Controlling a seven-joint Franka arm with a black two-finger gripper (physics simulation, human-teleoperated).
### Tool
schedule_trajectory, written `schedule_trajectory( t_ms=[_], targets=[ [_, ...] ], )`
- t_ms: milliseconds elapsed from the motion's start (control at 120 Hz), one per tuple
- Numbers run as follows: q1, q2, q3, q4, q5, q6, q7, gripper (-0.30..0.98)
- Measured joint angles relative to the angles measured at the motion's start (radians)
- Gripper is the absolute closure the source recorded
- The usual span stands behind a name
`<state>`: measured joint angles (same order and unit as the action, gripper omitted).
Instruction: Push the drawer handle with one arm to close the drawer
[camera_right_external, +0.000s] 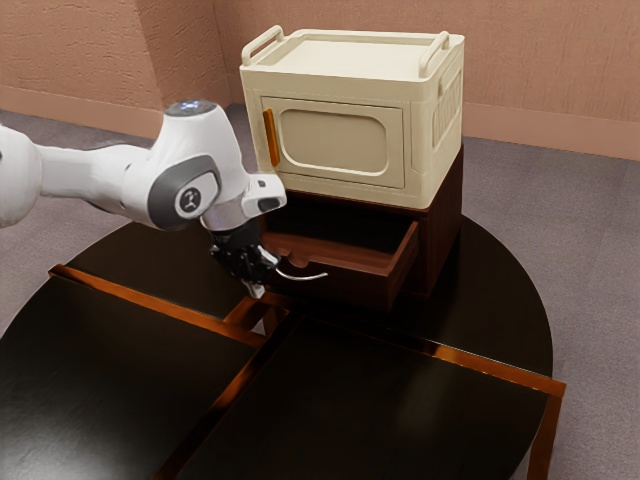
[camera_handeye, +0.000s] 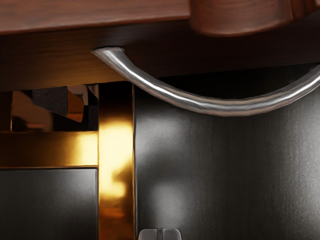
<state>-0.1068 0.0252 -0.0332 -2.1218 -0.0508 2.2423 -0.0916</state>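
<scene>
- 1 white arm (camera_right_external: 95, 182) bends above the claw (camera_right_external: 257, 289).
- The wrist (camera_right_external: 237, 207) sits just over the claw.
- 2 fingers (camera_handeye: 149, 235) meet at the claw's downward end.

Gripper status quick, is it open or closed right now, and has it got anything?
Gripper: closed, fingertips together, holding nothing.

Saw a round, near-black counter (camera_right_external: 90, 390), smooth and softly shining, divided by glossy copper-gold strips (camera_right_external: 165, 303) running across the top and meeting near its middle. Followed one strip toward the exterior view's right, out past the curved edge. Found a dark reddish-brown wooden cabinet (camera_right_external: 441, 240) standing upright directly on the counter, over toward the far edge
</scene>
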Motion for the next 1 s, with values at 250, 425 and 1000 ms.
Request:
schedule_trajectory(
  t_ms=[250,425,1000],
  targets=[
    [-0.021,0.063,0.001,0.044,-0.001,0.033,0.001,0.79],
    [-0.021,0.131,0.001,0.120,0.003,0.044,0.005,0.78],
    [0.006,0.393,0.007,0.467,0.006,0.032,0.053,0.79]
  ],
)
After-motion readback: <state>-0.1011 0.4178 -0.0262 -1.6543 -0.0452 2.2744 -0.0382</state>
